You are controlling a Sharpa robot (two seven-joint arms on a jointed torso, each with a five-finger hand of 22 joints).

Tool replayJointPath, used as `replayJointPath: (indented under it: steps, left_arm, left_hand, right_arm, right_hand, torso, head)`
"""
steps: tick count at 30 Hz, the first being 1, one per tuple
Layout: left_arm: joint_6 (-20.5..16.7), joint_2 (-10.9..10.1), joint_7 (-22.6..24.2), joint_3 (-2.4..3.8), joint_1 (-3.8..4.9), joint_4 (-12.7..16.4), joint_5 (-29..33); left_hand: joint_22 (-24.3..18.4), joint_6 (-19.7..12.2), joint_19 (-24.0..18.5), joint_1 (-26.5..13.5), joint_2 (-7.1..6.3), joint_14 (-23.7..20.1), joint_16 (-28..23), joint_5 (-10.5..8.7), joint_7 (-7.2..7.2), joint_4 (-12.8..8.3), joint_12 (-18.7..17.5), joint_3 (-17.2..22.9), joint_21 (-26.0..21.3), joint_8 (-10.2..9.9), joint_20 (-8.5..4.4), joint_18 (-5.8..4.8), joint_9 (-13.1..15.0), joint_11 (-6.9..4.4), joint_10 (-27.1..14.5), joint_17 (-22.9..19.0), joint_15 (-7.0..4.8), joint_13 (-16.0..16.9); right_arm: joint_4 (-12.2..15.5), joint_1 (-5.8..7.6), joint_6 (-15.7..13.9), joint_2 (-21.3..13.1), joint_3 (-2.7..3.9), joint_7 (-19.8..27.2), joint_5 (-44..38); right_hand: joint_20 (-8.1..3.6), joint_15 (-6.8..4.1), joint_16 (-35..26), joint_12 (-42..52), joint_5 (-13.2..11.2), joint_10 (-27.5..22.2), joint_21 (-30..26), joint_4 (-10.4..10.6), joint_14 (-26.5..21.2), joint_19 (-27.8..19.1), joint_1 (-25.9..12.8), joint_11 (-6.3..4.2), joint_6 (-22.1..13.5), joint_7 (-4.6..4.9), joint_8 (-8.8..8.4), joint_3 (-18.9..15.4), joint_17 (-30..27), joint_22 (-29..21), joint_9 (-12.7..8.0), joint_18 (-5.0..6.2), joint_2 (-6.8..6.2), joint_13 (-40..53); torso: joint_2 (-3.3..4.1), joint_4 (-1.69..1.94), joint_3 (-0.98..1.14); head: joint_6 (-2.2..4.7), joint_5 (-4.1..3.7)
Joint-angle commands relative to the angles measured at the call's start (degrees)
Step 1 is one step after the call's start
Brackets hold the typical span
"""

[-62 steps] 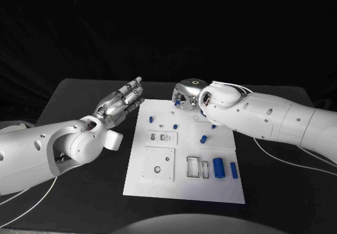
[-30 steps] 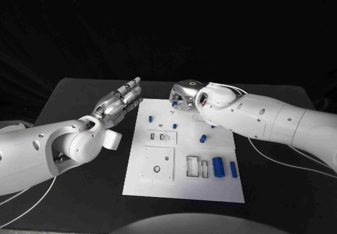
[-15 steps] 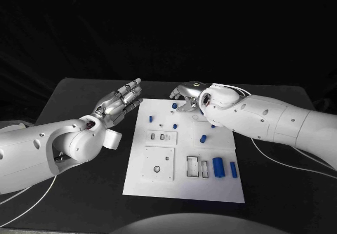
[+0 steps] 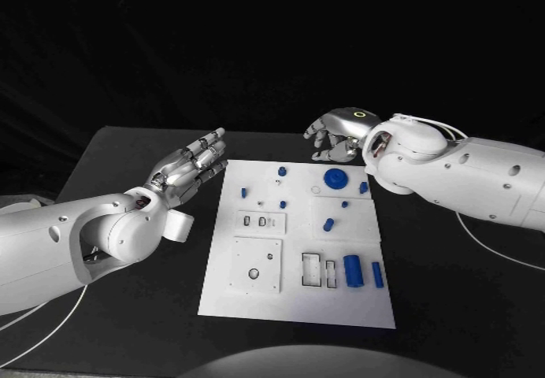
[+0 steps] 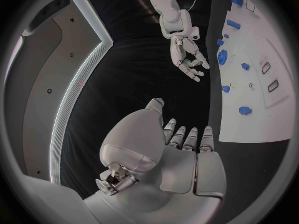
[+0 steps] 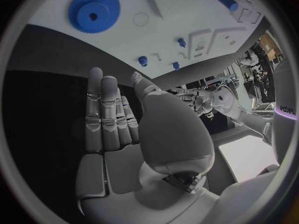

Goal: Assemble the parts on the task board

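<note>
Task board (image 4: 298, 299) lies between empty left hand (image 4: 190, 166) and right hand (image 4: 341, 131).

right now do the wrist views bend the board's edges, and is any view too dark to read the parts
Yes: in the left wrist view the board curves along the circle's rim, and in the right wrist view its edge arcs above the right hand. The head view keeps it straight. None is too dark: the blue gear and small parts read clearly on white, though the black table swallows shadows.
</note>
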Motion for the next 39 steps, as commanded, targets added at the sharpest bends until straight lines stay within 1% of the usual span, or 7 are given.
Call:
replayJointPath:
  steps: [1, 2, 4, 6, 12, 18, 39]
  left_arm:
    - [0.8, 0.0, 0.2, 0.03, 0.02, 0.2, 0.1]
    - [0.8, 0.0, 0.2, 0.03, 0.02, 0.2, 0.1]
    - [0.9, 0.1, 0.2, 0.03, 0.02, 0.2, 0.1]
    - [1.0, 0.2, 0.1, 0.02, 0.02, 0.1, 0.1]
    - [1.4, 0.5, -0.2, 0.02, 0.00, -0.2, 0.1]
    - [1.7, 0.8, -0.4, 0.00, -0.08, -0.5, 0.1]
    - [2.0, 1.0, -0.4, -0.01, -0.17, -0.8, 0.1]
  left_hand:
    - [0.0, 0.1, -0.1, 0.1, 0.01, -0.1, -0.2, 0.34, 0.16, -0.4, -0.2, 0.1, -0.1, 0.2, 0.31, 0.49, 0.0, -0.31, -0.1, -0.1, 0.28, 0.0]
    - [0.0, 0.2, -0.1, 0.1, -0.01, -0.1, -0.2, 0.35, 0.13, -0.4, -0.2, 0.1, -0.1, 0.3, 0.33, 0.48, 0.1, -0.29, -0.1, -0.1, 0.33, 0.0]
    - [0.0, 0.2, -0.1, 0.1, -0.01, -0.1, -0.2, 0.35, 0.13, -0.4, -0.2, 0.1, -0.1, 0.3, 0.33, 0.48, 0.1, -0.29, -0.1, -0.1, 0.33, 0.0]
    - [0.0, 0.2, -0.1, 0.1, -0.01, -0.1, -0.2, 0.36, 0.12, -0.5, -0.2, 0.1, -0.1, 0.3, 0.34, 0.48, 0.1, -0.28, 0.0, -0.1, 0.35, 0.0]
    - [0.0, 0.2, -0.1, 0.1, -0.02, -0.1, -0.2, 0.42, 0.09, -0.5, -0.2, 0.1, -0.1, 0.3, 0.44, 0.46, 0.1, -0.25, 0.0, -0.1, 0.51, 0.0]
    - [0.0, 0.1, -0.1, 0.1, -0.04, -0.1, -0.2, 0.49, 0.04, -0.6, -0.2, 0.2, -0.1, 0.3, 0.58, 0.41, 0.0, -0.13, 0.0, -0.1, 0.70, 0.0]
    - [0.0, 0.0, -0.1, 0.2, -0.06, -0.1, -0.2, 0.60, -0.05, -0.8, -0.2, 0.2, -0.1, 0.3, 0.72, 0.37, 0.0, 0.02, 0.0, -0.1, 0.88, 0.0]
  right_arm:
    - [2.2, 0.30, -0.1, -2.0, -0.07, -1.7, 0.1]
    - [2.7, 0.38, 0.3, -2.8, -0.10, -1.9, 0.1]
    - [3.5, 0.40, 1.1, -4.0, -0.21, -2.4, 0.1]
    - [3.9, 0.25, 1.8, -5.0, -0.32, -3.1, 0.1]
    - [3.9, -0.86, 2.3, -6.7, -0.51, -4.5, 0.1]
    - [3.2, -1.75, 3.3, -6.9, -0.54, -5.2, 0.1]
    - [0.6, -4.12, 5.3, -5.9, -0.56, -4.9, 0.1]
  right_hand:
    - [-0.60, -1.89, -1.3, 13.0, 0.4, 0.6, -1.3, 0.2, -0.8, 0.1, -0.6, -0.62, 1.9, -0.82, 0.13, -1.6, -1.1, 0.2, 0.1, 0.26, -0.17, 9.6]
    - [-0.47, -1.11, -1.0, 18.1, 0.0, 0.5, -1.5, -0.4, -0.6, 0.2, 0.0, -1.86, 1.9, -0.52, -0.12, -1.8, -0.8, 0.2, 0.0, 0.08, -0.54, 13.4]
    - [-0.47, -2.06, 10.7, 41.0, 0.2, 0.2, -1.8, 0.4, 4.3, 1.1, -1.0, -1.33, 2.9, -2.31, -0.32, -2.4, 13.3, 0.7, 0.2, 0.16, 0.40, 35.2]
    - [-0.84, -2.28, 24.2, 62.2, -0.1, 12.9, -1.4, 1.7, 9.5, 2.3, -2.7, -2.46, 3.3, -0.99, -0.60, -2.8, 30.6, 1.9, 0.7, -0.01, 0.95, 62.2]
    - [-1.87, -2.47, 38.9, 72.7, -0.3, 31.9, 7.4, 4.2, 19.0, 7.4, -7.0, -3.43, 3.4, -1.47, -1.05, -4.6, 51.5, 10.8, 1.4, -0.83, 0.88, 81.2]
    - [-2.38, -2.88, 39.9, 72.7, -0.1, 31.9, 17.1, 4.9, 19.8, 11.7, -8.4, -3.64, 2.2, -1.38, -1.74, -5.0, 53.2, 20.5, 1.1, -2.30, 0.93, 81.2]
    - [-2.25, -2.61, 39.9, 72.7, 0.7, 31.9, 18.7, 4.2, 19.8, 11.6, -7.6, -3.27, 3.1, -0.97, -1.14, -4.5, 53.2, 22.6, 1.1, -2.42, 1.17, 81.2]
  torso:
    - [0.06, -0.10, -0.09]
    - [0.07, -0.03, -0.08]
    - [0.08, 0.01, -0.01]
    - [0.04, 0.09, 0.05]
    - [-0.04, 0.09, 0.04]
    - [-0.08, 0.14, -0.01]
    - [-0.03, 0.07, -0.12]
  head:
    - [-0.05, -0.11]
    - [0.00, -0.21]
    - [0.04, -0.31]
    - [0.06, -0.41]
    - [0.22, -0.42]
    - [0.24, -0.53]
    - [0.47, -0.62]
